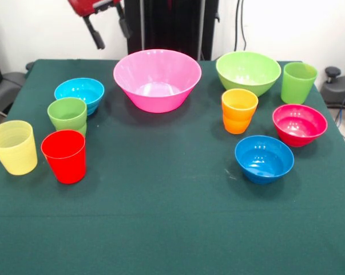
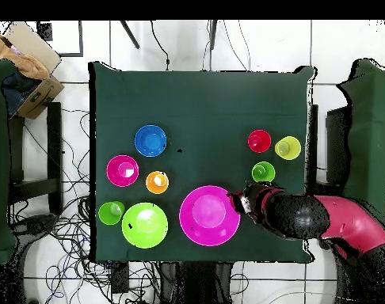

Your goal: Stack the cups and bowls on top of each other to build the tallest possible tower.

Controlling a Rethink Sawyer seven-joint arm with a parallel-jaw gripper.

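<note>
nothing stacked yet: all ten pieces upright and apart on the green counter. large pink bowl near the middle of the far edge, lime green bowl and taller lime green cup toward the far right corner. orange cup, magenta bowl and darker blue bowl along the right side, close together. light blue bowl, small green cup, red cup and pale yellow cup clustered by the left edge, green cup close beside the blue bowl, whether touching unclear.

probably light, thin, stiff plastic with glossy, slippery walls; likely to skid or tip under a sideways push, unlikely to break. best taken at the rim, one finger inside and one outside, or across the body for the narrow cups. pink bowl too wide to span, so better left as the base. tapered cups likely to nest rather than add height unless alternated with bowls.

claw high above the far edge, left of the pink bowl, tilted, two dark fingers spread and holding nothing. from overhead, arm reaching in level along the counter edge, wrist beside the pink bowl and just below the small green cup; fingertips possibly hidden there.
</note>
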